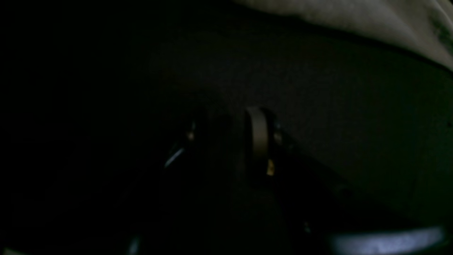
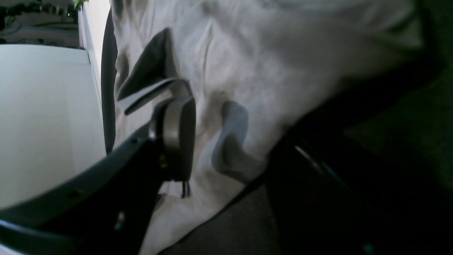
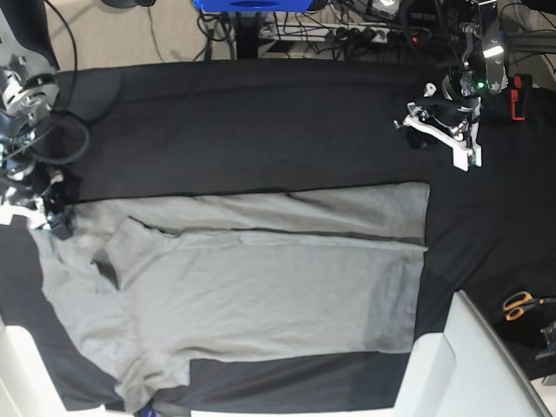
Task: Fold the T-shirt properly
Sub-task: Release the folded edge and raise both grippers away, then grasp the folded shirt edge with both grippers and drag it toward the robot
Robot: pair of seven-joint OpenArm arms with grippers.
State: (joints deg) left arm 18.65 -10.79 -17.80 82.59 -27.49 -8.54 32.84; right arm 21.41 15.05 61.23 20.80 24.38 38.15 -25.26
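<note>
- Grey cotton, the T-shirt (image 3: 261, 287) lies flat on the black table cloth (image 3: 261, 130), long axis left to right in the base view, collar end towards the right gripper (image 2: 205, 138).
- The right gripper's jaws stand partly apart with shirt fabric between them; a firm hold cannot be told.
- The left gripper (image 1: 226, 138) hangs well clear of the shirt, jaws slightly parted, holding nothing.

— What covers the counter?
— A black cloth (image 3: 261, 130), spread across nearly all of it, with a few soft creases near the far edge.
— Anything lying on it?
— Scissors (image 3: 521, 304) with orange handles, at the base view's right side, near the cloth's edge.
— And beyond the far edge?
— Tangled cables (image 3: 347, 35) on the floor, and a blue thing (image 3: 252, 5) at the top, cut off by the frame.
— What's the pale shape at lower right?
— A white panel (image 3: 478, 365), slanted, overlapping the cloth's corner. White also shows at the lower left corner.
— Anything red?
— A small red piece (image 3: 518, 97) at the far right, on the cloth.
</note>
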